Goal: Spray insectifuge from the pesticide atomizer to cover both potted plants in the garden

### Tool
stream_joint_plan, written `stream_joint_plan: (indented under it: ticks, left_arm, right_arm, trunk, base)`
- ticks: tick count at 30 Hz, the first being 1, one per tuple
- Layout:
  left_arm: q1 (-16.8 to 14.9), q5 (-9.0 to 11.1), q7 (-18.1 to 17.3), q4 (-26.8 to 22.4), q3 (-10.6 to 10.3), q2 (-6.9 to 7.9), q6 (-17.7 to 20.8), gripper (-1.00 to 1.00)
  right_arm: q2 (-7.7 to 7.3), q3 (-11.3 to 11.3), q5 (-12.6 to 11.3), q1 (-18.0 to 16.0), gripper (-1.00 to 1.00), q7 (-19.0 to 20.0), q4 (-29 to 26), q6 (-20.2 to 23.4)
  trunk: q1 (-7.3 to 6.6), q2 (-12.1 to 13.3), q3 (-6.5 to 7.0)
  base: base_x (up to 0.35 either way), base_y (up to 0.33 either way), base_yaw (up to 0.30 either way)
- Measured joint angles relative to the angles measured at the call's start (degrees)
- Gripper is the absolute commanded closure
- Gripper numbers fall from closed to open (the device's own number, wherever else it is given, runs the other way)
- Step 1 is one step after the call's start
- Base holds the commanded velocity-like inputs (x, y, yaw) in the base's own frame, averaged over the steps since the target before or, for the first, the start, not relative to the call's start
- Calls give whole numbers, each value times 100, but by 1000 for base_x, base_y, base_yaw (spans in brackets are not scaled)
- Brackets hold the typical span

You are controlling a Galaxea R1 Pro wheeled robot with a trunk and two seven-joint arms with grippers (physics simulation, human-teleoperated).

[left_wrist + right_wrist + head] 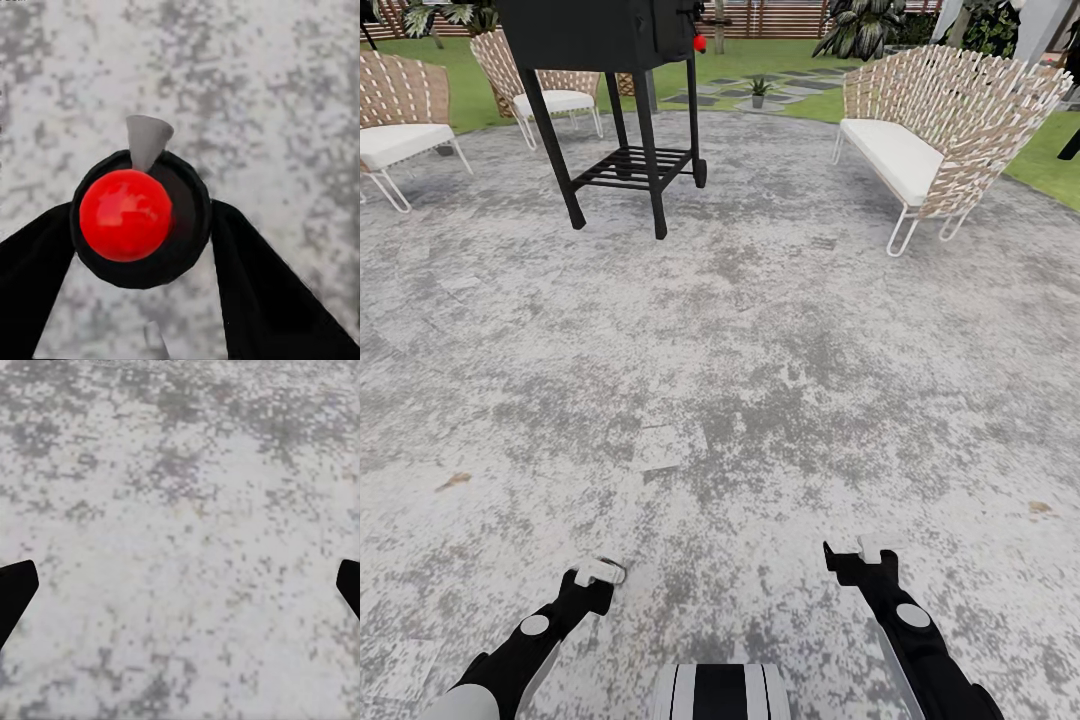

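In the left wrist view, the pesticide atomizer [126, 214] appears end-on as a dark round body with a red ball top and a grey cone nozzle. It sits between the two black fingers of my left gripper [142, 251], which is shut on it. In the head view, the left gripper [598, 577] is low over the grey stone patio [740, 350], with the whitish spray head at its tip. My right gripper [857, 553] is open, its fingers wide apart over bare stone [180, 585]. One small potted plant [758, 90] stands far ahead on the lawn.
A black grill on legs [625, 165] stands ahead to the left. Wicker chairs [400, 130] [555, 85] line the patio's left and far side, and a wicker sofa [935, 140] its right. Lawn, stepping stones [800, 85] and the slat fence lie beyond.
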Motion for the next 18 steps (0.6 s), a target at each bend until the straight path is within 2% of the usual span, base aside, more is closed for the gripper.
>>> stream_joint_plan:
  ticks: [18]
  left_arm:
    - [0, -4, 0, -28, 5, 1, -3, 100]
  right_arm:
    - [0, -1, -1, 0, -100, 0, -9, 0]
  trunk:
    - [0, 0, 0]
  base:
    - [0, 0, 0]
